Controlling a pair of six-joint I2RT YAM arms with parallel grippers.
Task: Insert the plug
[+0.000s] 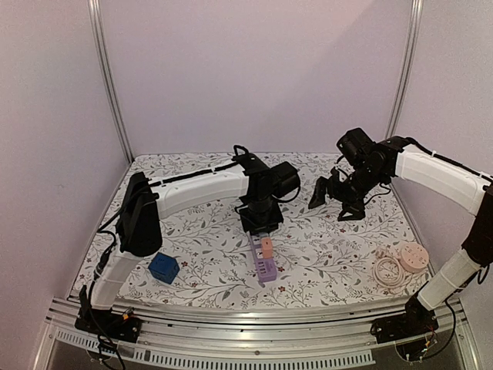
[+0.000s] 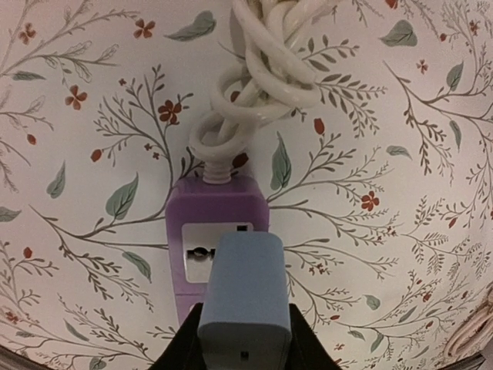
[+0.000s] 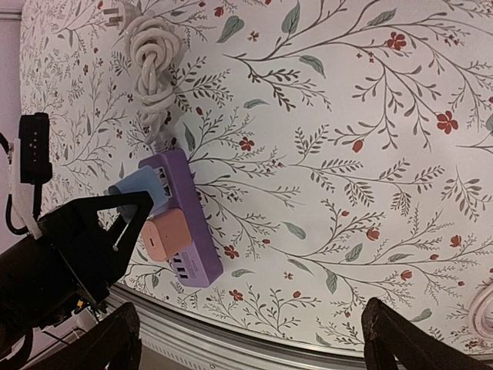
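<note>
A purple power strip [image 1: 263, 260] lies at the table's middle, with an orange plug [image 1: 266, 247] seated in it. My left gripper [image 1: 258, 220] is shut on a light blue plug [image 2: 245, 297] and holds it just over the strip [image 2: 216, 202], partly covering a white socket [image 2: 202, 251]. The right wrist view shows the blue plug [image 3: 139, 190] against the strip [image 3: 185, 231] beside the orange plug [image 3: 166, 236]; whether its pins are in the socket is hidden. My right gripper [image 1: 333, 202] is open and empty, raised to the right of the strip [image 3: 250, 347].
The strip's white cable [image 2: 262, 69] lies coiled behind it. A dark blue cube [image 1: 163, 267] sits front left. A pink round piece [image 1: 414, 257] and a pale ring [image 1: 387, 271] lie front right. An aluminium rail [image 1: 254, 317] runs along the front edge.
</note>
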